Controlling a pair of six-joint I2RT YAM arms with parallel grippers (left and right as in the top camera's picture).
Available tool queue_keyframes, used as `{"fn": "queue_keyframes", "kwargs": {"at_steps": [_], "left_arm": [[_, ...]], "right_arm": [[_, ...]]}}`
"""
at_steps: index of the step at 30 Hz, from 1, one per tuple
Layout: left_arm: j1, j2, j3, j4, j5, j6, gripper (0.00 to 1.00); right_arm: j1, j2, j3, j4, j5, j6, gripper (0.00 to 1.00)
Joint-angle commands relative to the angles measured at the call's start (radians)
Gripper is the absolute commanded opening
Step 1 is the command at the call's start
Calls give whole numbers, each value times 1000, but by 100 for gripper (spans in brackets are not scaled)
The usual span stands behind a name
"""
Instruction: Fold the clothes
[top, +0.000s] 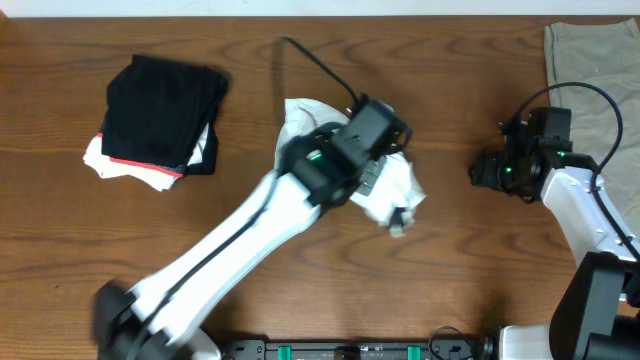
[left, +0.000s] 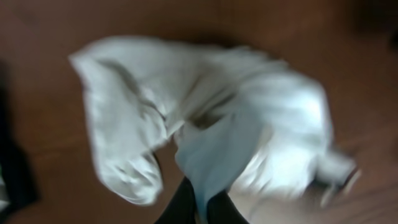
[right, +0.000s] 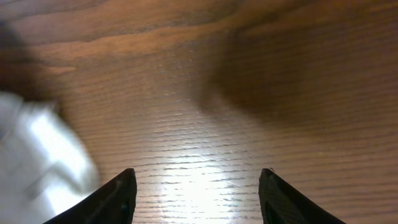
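The white T-shirt (top: 400, 195) lies crumpled at the middle of the wooden table, partly hidden under my left arm. My left gripper (top: 372, 140) is over it. In the blurred left wrist view the shirt (left: 211, 118) hangs bunched, and my left gripper (left: 202, 208) is shut on a fold of it. My right gripper (top: 487, 168) hovers to the right of the shirt. In the right wrist view it (right: 196, 180) is open and empty above bare wood, with an edge of the shirt (right: 37, 162) at the left. No lettering or tag shows.
A black folded garment with a red edge (top: 160, 120) lies on white cloth at the back left. An olive-grey cloth (top: 590, 60) lies flat at the back right corner. A black cable (top: 315, 62) runs behind the left arm.
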Motion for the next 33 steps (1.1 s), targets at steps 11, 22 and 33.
{"fn": "queue_keyframes", "kwargs": {"at_steps": [11,22,33], "left_arm": [[-27,-396,109,151,-111,116,6],[-249,-415,113,13,-259,217,6],[-259,-290,147,103,-668,398,6]], "right_arm": [[-6,-21,19,-7,-3,-8,63],[-6,-21,19,-7,-6,-8,63],[-6,-21,19,-10,-21,-9,63]]}}
